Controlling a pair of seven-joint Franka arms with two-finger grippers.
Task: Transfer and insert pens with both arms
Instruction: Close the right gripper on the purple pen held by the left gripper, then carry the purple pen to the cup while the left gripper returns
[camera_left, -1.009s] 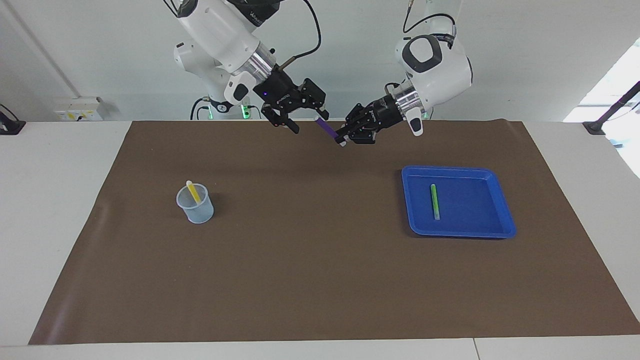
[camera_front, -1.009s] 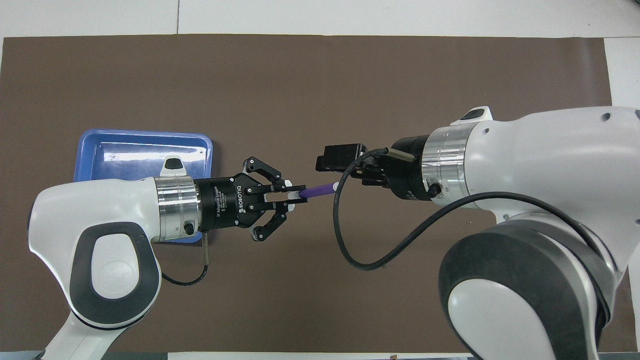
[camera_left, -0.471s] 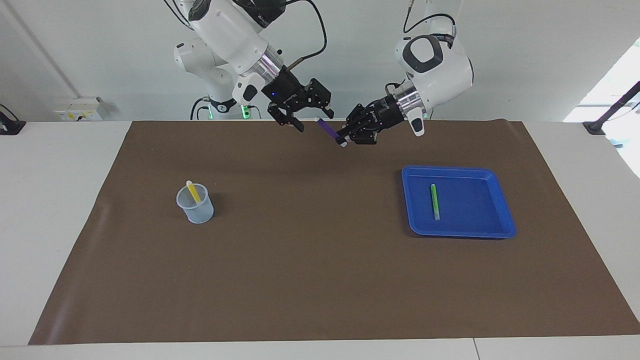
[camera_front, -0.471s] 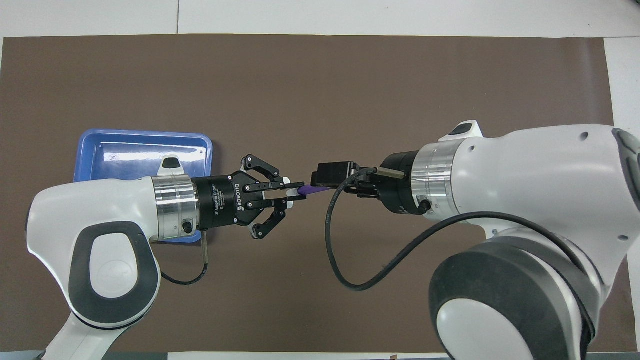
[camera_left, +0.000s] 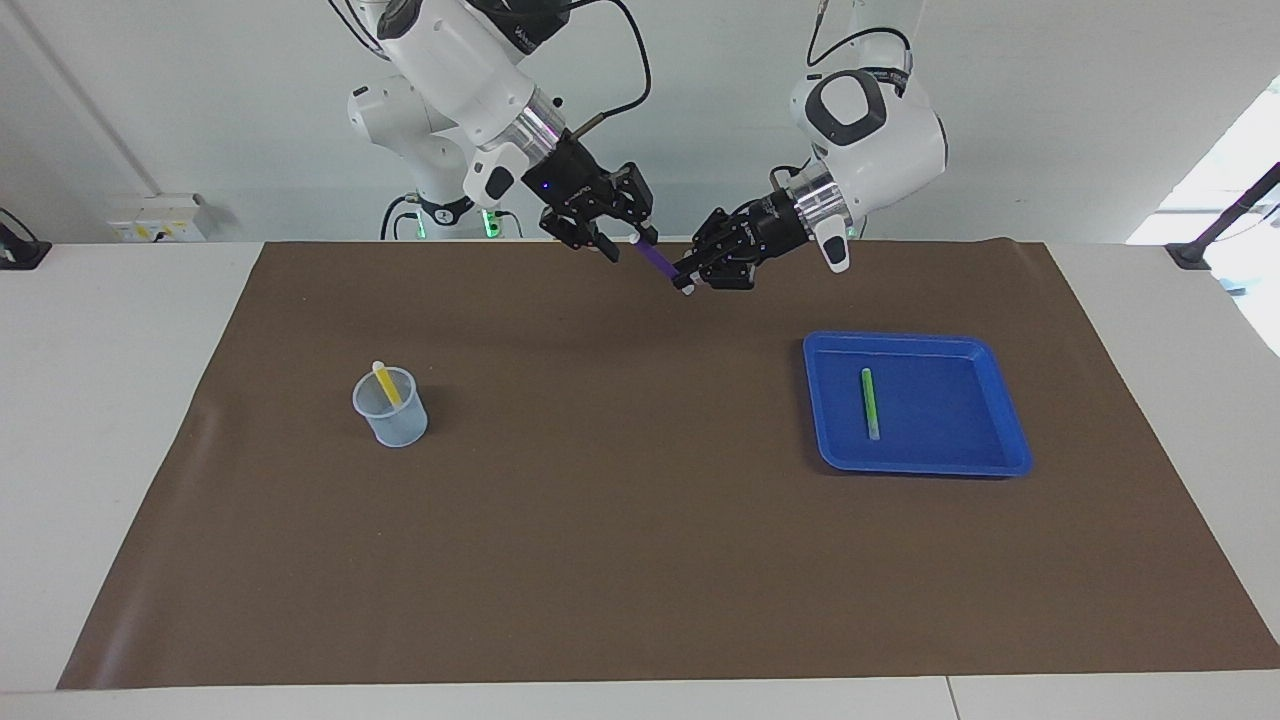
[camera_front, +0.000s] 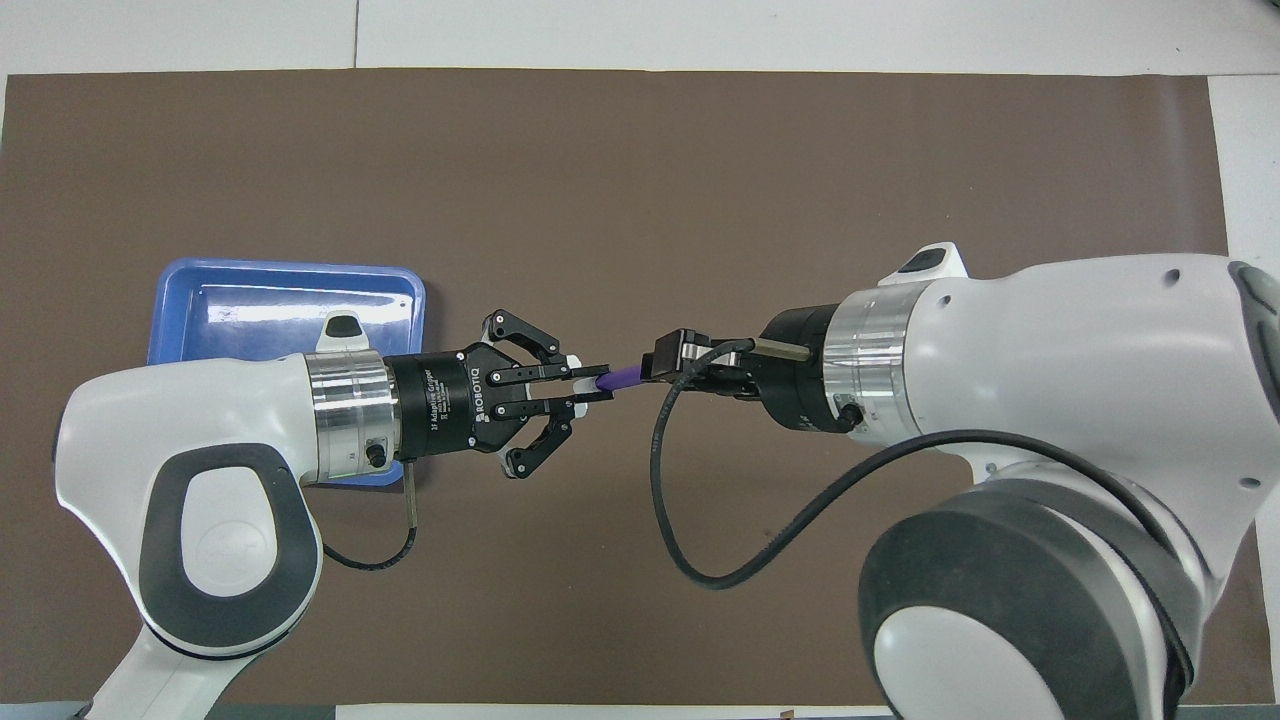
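The purple pen (camera_left: 658, 262) hangs in the air between both grippers, over the brown mat near the robots; it also shows in the overhead view (camera_front: 625, 377). My left gripper (camera_left: 690, 280) (camera_front: 590, 385) is shut on its pale-tipped end. My right gripper (camera_left: 632, 240) (camera_front: 660, 365) is closing around its other end. The yellow pen (camera_left: 385, 385) stands in a clear cup (camera_left: 392, 420) toward the right arm's end. The green pen (camera_left: 869, 402) lies in the blue tray (camera_left: 990, 400) toward the left arm's end. In the overhead view my arms hide the cup and the green pen.
The brown mat (camera_left: 620, 520) covers most of the white table. The blue tray also shows in the overhead view (camera_front: 280, 300), partly under my left arm. A smaller white arm with a green-lit base (camera_left: 430, 200) stands at the robots' end of the table.
My right gripper moved in toward the purple pen's free end and its fingers are closing around it. My left gripper kept its hold and barely moved.
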